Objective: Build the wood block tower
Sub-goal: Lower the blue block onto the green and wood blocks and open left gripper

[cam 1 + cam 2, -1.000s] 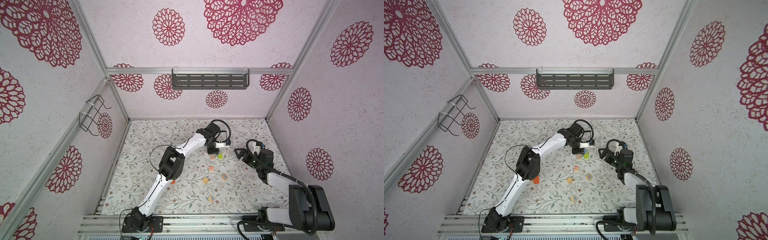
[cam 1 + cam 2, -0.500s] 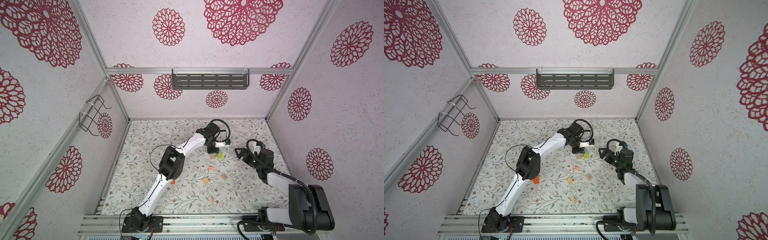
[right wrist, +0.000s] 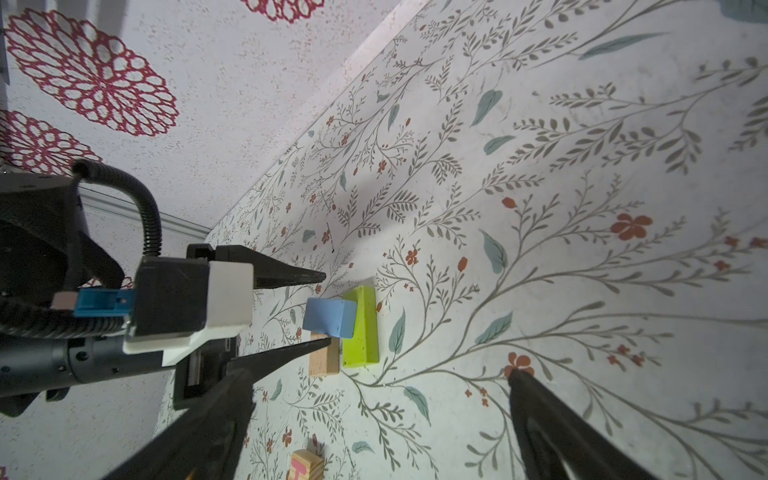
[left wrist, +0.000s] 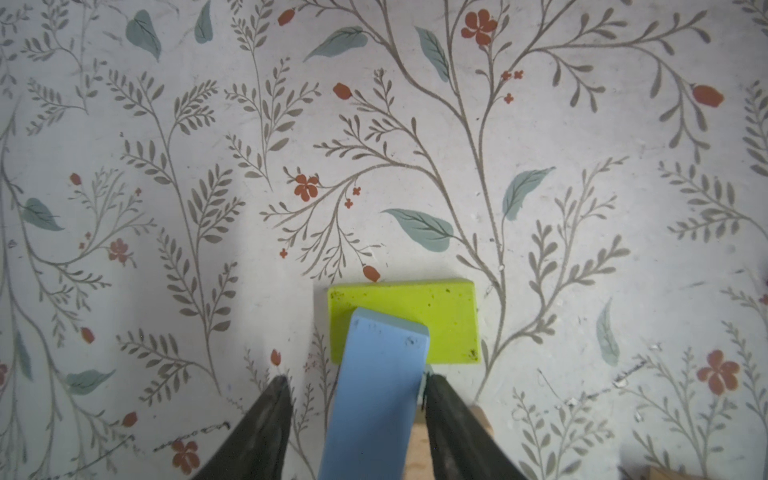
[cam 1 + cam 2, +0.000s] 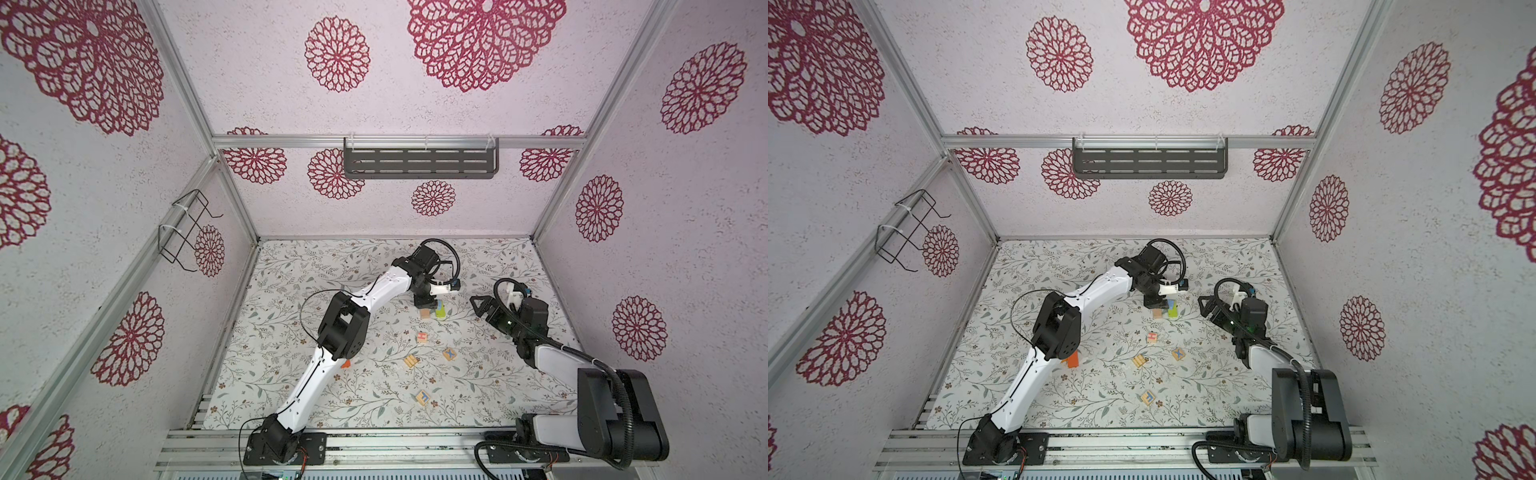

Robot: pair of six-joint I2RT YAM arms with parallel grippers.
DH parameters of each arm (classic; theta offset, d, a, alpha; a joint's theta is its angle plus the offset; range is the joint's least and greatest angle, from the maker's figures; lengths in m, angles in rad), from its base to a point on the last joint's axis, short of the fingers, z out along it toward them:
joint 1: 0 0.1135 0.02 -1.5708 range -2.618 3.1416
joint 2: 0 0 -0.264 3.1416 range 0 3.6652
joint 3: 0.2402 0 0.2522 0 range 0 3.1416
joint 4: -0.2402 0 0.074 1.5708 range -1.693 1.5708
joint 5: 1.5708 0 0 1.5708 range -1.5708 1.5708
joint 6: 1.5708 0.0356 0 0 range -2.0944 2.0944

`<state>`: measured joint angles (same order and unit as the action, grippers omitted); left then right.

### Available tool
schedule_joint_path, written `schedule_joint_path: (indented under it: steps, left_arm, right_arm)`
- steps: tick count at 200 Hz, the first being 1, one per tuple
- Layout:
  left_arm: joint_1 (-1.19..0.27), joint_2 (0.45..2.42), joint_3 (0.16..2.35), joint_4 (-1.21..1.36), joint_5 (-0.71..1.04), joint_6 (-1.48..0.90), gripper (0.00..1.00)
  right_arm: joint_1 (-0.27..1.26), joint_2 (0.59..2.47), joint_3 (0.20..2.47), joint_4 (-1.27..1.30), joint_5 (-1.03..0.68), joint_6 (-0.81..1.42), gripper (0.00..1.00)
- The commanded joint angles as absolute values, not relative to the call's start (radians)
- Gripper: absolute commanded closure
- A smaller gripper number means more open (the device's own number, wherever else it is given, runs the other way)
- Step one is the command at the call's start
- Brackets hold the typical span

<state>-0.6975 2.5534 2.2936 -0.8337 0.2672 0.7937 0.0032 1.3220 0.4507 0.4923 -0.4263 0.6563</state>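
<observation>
In both top views a worktop (image 5: 316, 286) (image 5: 1034, 291) papered with leafy sprigs and small red flowers is sitting inside a booth of white textured walls. The walls are printed with crimson rosettes and framed by aluminium rails. A dark slotted shelf (image 5: 419, 163) is hanging on the far wall and a wire basket (image 5: 185, 230) on the left one. The tower (image 5: 434, 311) (image 5: 1166, 311) is standing right of the middle, a little toward the far edge. The left pincer (image 5: 427, 305) is hanging directly over it. The right pincer (image 5: 478, 302) is hovering near, toward the right edge, spread wide and carrying nothing. A red-lettered cube (image 5: 422, 337) and three more letter cubes are lying scattered toward the near edge. An orange block (image 5: 1073, 360) is peeking out beneath the left arm.

In the left wrist view a blue block (image 4: 374, 399) is lying across a lime block (image 4: 440, 316) and a tan block (image 4: 419, 457). One finger (image 4: 266, 432) is standing clear of it and the other is sitting against its side. The left pincer is parted and not clamping.

In the right wrist view the blue block (image 3: 330, 318) is resting on the tan block (image 3: 324, 361) and the lime block (image 3: 361, 332), with the left pincer's tips spread on either side.
</observation>
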Motion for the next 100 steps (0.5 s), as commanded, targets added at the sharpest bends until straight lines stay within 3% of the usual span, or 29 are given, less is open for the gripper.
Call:
schedule_joint_path:
  steps: [1,100]
  left_arm:
    - [-0.692,2.555,2.28,-0.808,0.255,0.814,0.42]
    - [-0.703,2.326,2.109,-0.77,0.186,0.76,0.32]
  right_arm:
    - [-0.005,1.296,0.448,0.504,-0.43,0.655,0.01]
    - [-0.006,1.203,0.51,0.27,-0.34,0.592,0.02]
